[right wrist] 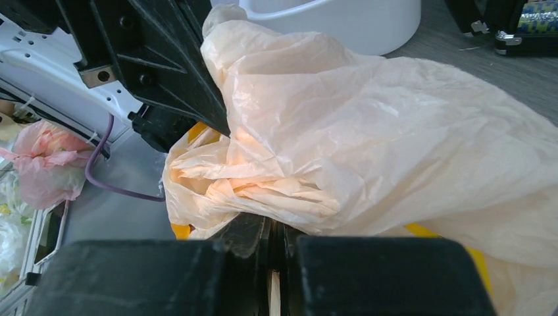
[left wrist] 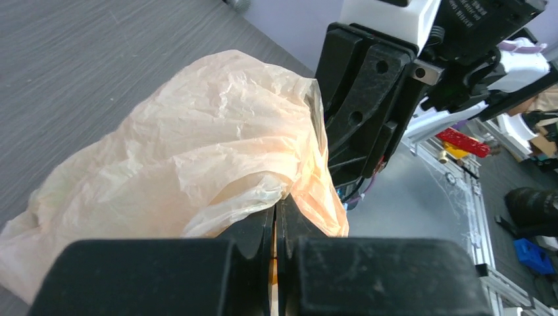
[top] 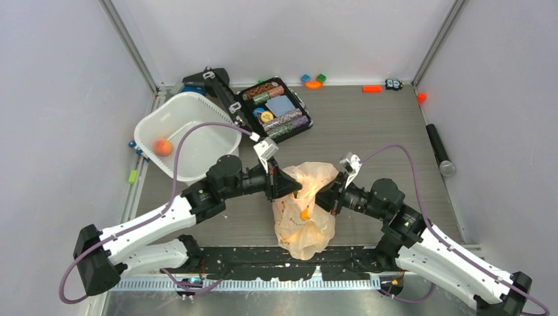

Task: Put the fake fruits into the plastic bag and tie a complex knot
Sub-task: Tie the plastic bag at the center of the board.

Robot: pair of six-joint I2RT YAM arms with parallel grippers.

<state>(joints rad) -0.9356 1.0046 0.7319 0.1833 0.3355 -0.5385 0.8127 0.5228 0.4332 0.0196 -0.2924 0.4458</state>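
Top external view: the plastic bag [top: 309,230] sits right of the white tub [top: 210,148], which holds 1 orange fake fruit [top: 162,147]. The left gripper [top: 289,185] and right gripper [top: 324,195], jaws together, each pinch its upper film.

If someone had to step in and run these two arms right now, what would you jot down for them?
Left gripper: shut on the plastic bag, at its far end.
Right gripper: shut on the bag's far end too, from the other side.
Bag lies between the two grippers; contents cannot be made out.
One orange fruit sits in the white tub, not bagged.
Left to do: bag that fruit, tie the knot; none shows yet.
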